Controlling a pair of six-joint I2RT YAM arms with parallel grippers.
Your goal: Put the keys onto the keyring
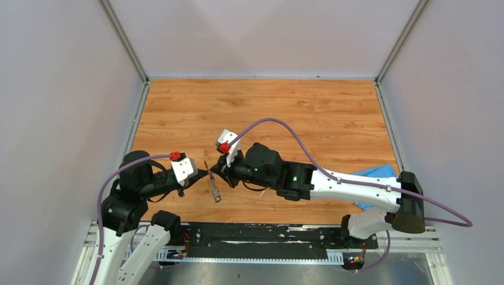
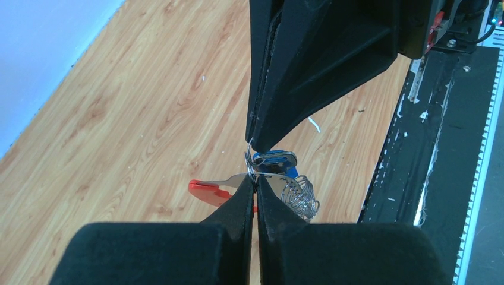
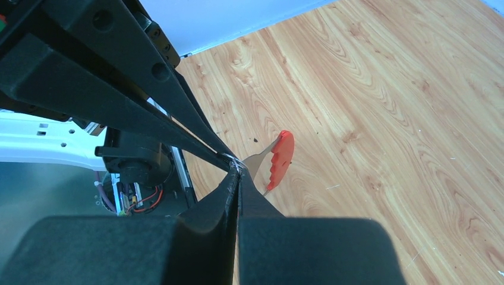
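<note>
Threading step in hand, by the look of it. Keyring (image 2: 300, 199) held in the air above the near part of the table (image 1: 297, 113), between the two arms, not resting on anything.

Left pincer (image 2: 257, 185) fully clenched, grasping the thin silvery wire of the keyring, right next to the red part (image 2: 205, 191). Right pincer (image 3: 238, 177) fully clenched too, tip against tip with the left one, closed at the same wire a little higher. Whether pinching only the wire or also a key, not possible to tell.

Blue key (image 2: 274, 159) just beside both tips, touching the wire, above the grey coil. Already on the ring or only leaning against it: cannot say. Black key not visible in any view. Red part sticking out sideways, free, well apart from the table.

Next move, probably: hold firm with the left pincer, then open the right pincer and close it again for a new grip. Very small and slow motion needed here, with such a thin wire and so little room between the tips. Risk of slipping out or bending. After that, look for the black key.
</note>
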